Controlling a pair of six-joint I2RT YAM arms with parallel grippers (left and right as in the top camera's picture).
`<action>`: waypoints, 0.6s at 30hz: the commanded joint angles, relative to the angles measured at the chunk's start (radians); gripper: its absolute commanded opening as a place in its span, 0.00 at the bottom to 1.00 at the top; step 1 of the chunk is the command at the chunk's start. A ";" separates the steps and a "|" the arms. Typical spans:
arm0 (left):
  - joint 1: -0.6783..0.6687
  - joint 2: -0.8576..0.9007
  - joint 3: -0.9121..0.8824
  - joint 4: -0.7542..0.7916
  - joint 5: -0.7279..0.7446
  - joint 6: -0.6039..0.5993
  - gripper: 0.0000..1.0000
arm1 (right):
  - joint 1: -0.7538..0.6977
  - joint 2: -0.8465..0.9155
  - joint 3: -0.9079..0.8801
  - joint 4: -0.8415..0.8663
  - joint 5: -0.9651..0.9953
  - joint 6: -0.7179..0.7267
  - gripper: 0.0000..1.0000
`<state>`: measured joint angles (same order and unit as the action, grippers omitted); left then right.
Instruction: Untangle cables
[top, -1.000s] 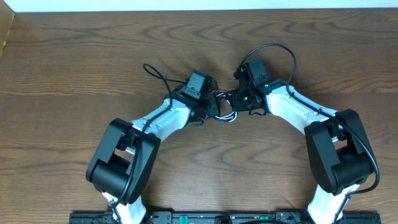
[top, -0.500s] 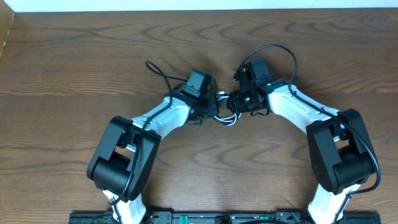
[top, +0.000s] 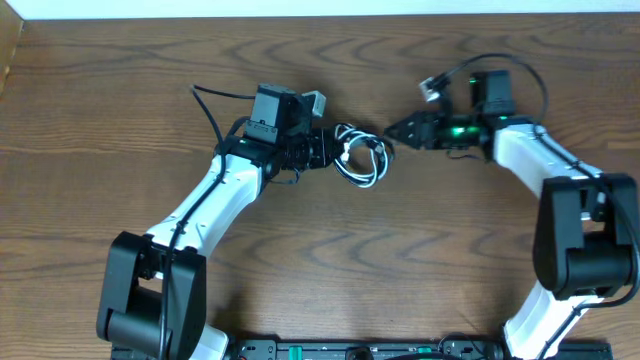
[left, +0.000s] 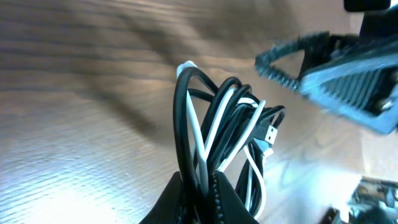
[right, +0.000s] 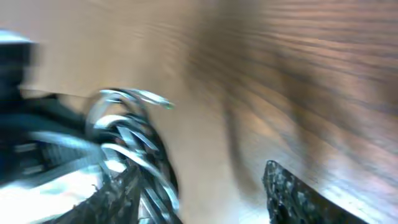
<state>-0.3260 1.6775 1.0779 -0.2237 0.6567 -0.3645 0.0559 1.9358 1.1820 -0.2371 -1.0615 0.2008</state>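
Note:
The black and white cables are bundled together in a small coil (top: 362, 158) just right of my left gripper (top: 322, 150). In the left wrist view the coil (left: 227, 134) stands up from my left gripper (left: 202, 186), which is shut on several of its strands; a small plug end (left: 268, 132) hangs at the right. My right gripper (top: 398, 128) is open and empty, a little to the right of the coil and apart from it. In the blurred right wrist view the coil (right: 130, 149) lies left of my open fingers (right: 205, 193).
The brown wooden table (top: 320, 260) fills the view, with its far edge (top: 320, 14) at the top. Thick black wires loop over both wrists. The other gripper's fingers (left: 329, 68) show at the upper right of the left wrist view.
The two arms have moved apart: the left went up with the coil in its jaws, the right went right and let go, with its jaws open.

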 joint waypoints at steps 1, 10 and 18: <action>0.003 -0.005 0.020 0.011 0.068 0.030 0.07 | -0.024 -0.021 0.015 -0.001 -0.253 -0.026 0.62; 0.005 -0.005 0.020 0.100 0.150 0.000 0.07 | 0.035 -0.021 0.014 -0.004 -0.304 -0.105 0.61; 0.045 -0.005 0.020 0.132 0.403 0.159 0.07 | 0.031 -0.021 0.014 -0.014 -0.261 -0.099 0.36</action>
<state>-0.3027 1.6775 1.0779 -0.0963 0.9169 -0.2890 0.0982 1.9354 1.1820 -0.2497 -1.3170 0.1123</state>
